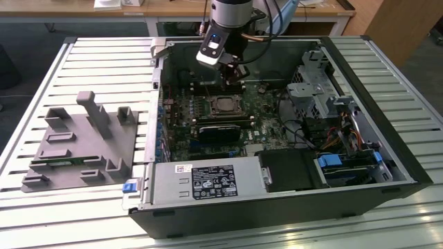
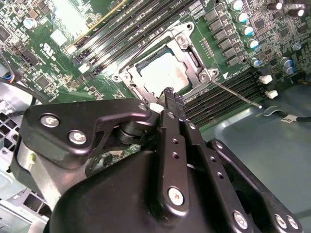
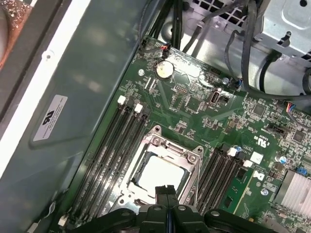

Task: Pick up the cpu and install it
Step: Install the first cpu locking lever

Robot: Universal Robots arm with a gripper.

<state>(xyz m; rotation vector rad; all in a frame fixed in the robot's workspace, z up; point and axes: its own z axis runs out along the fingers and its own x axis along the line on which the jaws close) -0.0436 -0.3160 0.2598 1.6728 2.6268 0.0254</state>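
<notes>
Empty, closed fingers (image 3: pixel 166 190) hover over the cpu (image 3: pixel 159 175) seated in its motherboard (image 3: pixel 194 104) socket.

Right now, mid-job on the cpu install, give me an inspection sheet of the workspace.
Surface: slatted metal table carrying the open computer case.
Job's things: cpu lies in the motherboard socket, inside its metal frame; also seen in the second wrist view.
Clutter: grey parts holder on the table at the exterior view's left, with a green memory stick in it.
Grippers: gripper shut, holding nothing, just above the socket's edge.
Cables: bundled wires by the drive bays at the exterior view's right.
Surroundings: wooden desk behind the table.
</notes>
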